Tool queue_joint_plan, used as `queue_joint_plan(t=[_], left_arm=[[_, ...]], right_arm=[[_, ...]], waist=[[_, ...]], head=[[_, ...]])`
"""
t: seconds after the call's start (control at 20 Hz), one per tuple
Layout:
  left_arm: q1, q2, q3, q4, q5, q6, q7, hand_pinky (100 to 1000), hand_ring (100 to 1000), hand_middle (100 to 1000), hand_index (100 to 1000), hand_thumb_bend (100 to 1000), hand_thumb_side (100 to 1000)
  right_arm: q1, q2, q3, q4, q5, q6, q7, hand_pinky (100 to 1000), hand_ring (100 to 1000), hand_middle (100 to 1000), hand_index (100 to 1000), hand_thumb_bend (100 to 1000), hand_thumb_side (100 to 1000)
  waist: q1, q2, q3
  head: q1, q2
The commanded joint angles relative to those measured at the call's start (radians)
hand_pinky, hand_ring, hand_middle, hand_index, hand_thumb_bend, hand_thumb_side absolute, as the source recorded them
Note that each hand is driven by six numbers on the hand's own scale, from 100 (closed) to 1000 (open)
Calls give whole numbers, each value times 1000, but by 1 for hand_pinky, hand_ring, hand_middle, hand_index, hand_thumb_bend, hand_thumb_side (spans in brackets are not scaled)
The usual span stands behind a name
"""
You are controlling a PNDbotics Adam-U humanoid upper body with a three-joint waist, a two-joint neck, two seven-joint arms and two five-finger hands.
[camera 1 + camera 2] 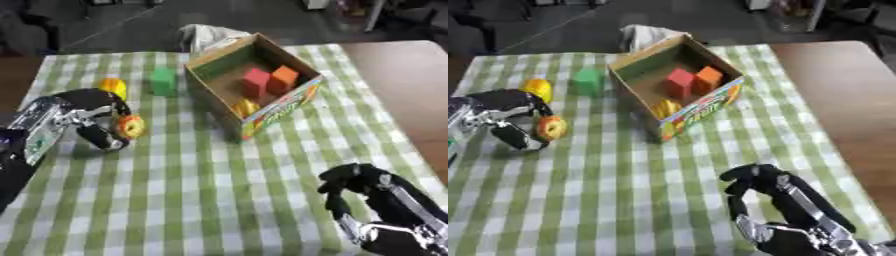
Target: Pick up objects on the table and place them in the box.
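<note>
An open cardboard box stands at the table's far middle, holding a red block, an orange block and a yellow thing. My left hand is at the left, fingers curled round a small orange-yellow round object. Behind the hand lies a yellow object, and a green block sits left of the box. My right hand hovers near the lower right with fingers curled and nothing in it.
The table wears a green and white checked cloth. Bare brown tabletop shows on the right. A pale crumpled cloth lies behind the box.
</note>
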Motion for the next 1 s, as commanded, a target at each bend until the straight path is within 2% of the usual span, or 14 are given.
queue_joint_plan(t=[0.05, 0.2, 0.25, 0.35, 0.45, 0.75, 1.0], left_arm=[[-15, 10, 13, 3, 10, 10, 36, 685, 621, 649, 789, 324, 345], [-16, 0, 9, 8, 16, 15, 72, 647, 554, 567, 726, 303, 316], [-17, -2, 7, 8, 17, 14, 87, 621, 501, 496, 665, 273, 290], [-21, -1, 4, 0, 24, 5, 115, 584, 444, 425, 593, 230, 268], [-31, 9, 4, -19, 40, -5, 130, 568, 413, 389, 556, 208, 257], [-105, 88, 0, -167, 121, -28, 125, 576, 420, 388, 554, 226, 232], [-195, 83, -9, -218, 155, -23, 118, 580, 423, 390, 555, 247, 221]], right_arm=[[-4, -13, -5, -11, 5, -1, -3, 682, 480, 441, 740, 100, 143], [-5, -12, -5, -11, 5, 0, -4, 682, 480, 441, 740, 100, 155], [-5, -12, -5, -11, 5, 0, -4, 682, 480, 441, 740, 100, 157], [-4, -12, -5, -11, 5, 0, -5, 682, 480, 441, 740, 100, 158], [-5, -13, -5, -11, 6, 0, -6, 682, 481, 442, 740, 100, 159], [-3, -15, -4, -9, 6, 1, -6, 682, 481, 443, 739, 100, 161], [-2, -15, -3, -7, 6, 0, -5, 682, 480, 443, 739, 100, 162]], waist=[[0, -12, 0], [-1, -12, -1], [-1, -12, -1], [-1, -12, -2], [-1, -13, -2], [3, -16, 0], [5, -19, 1]], head=[[-2, 4], [-3, 4], [-3, 4], [-3, 4], [-3, 4], [-3, 4], [-3, 4]])
